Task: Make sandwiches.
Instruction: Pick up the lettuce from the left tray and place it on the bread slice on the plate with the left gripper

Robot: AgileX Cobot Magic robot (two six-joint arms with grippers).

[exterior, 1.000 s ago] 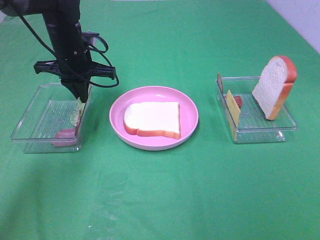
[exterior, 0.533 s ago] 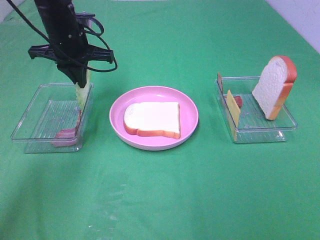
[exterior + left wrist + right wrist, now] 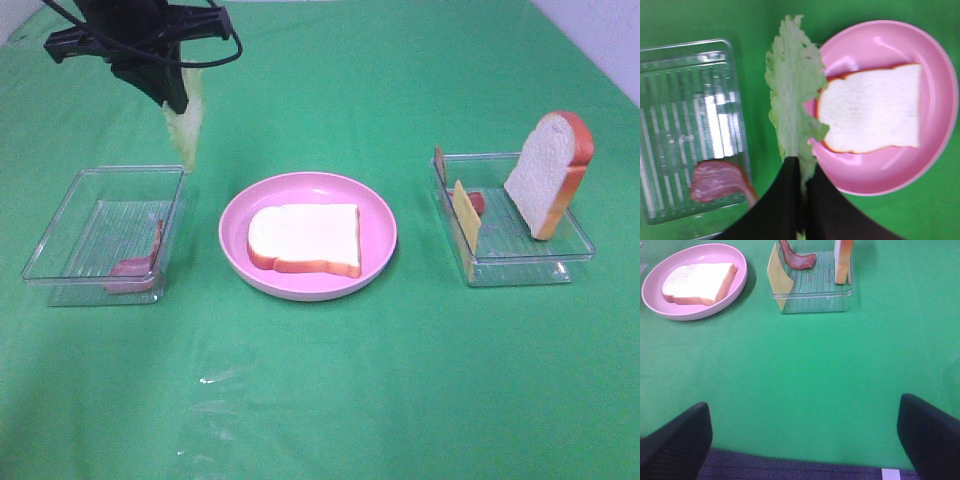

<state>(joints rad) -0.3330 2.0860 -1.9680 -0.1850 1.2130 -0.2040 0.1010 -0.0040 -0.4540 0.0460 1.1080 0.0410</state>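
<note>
My left gripper [image 3: 172,98] is shut on a pale green lettuce leaf [image 3: 185,125], which hangs above the far right corner of the left clear tray [image 3: 60,225]. In the left wrist view the lettuce leaf [image 3: 792,92] dangles from the black fingers [image 3: 812,200] over the gap between tray and pink plate [image 3: 935,75]. One bread slice [image 3: 305,238] lies flat on the pink plate [image 3: 380,215]. A second bread slice [image 3: 548,172] leans upright in the right tray [image 3: 575,255], beside yellow cheese [image 3: 465,213] and bacon [image 3: 796,259]. My right gripper [image 3: 805,435] stands open over bare cloth, out of the high view.
A bacon strip [image 3: 135,265] lies in the left tray's near right corner. Green cloth [image 3: 320,380] covers the whole table. A white wall edge [image 3: 610,35] shows at the far right.
My left gripper has risen out of the left tray, lifting the lettuce leaf up and slightly right. The bacon stays in the tray. Nothing else has moved.
</note>
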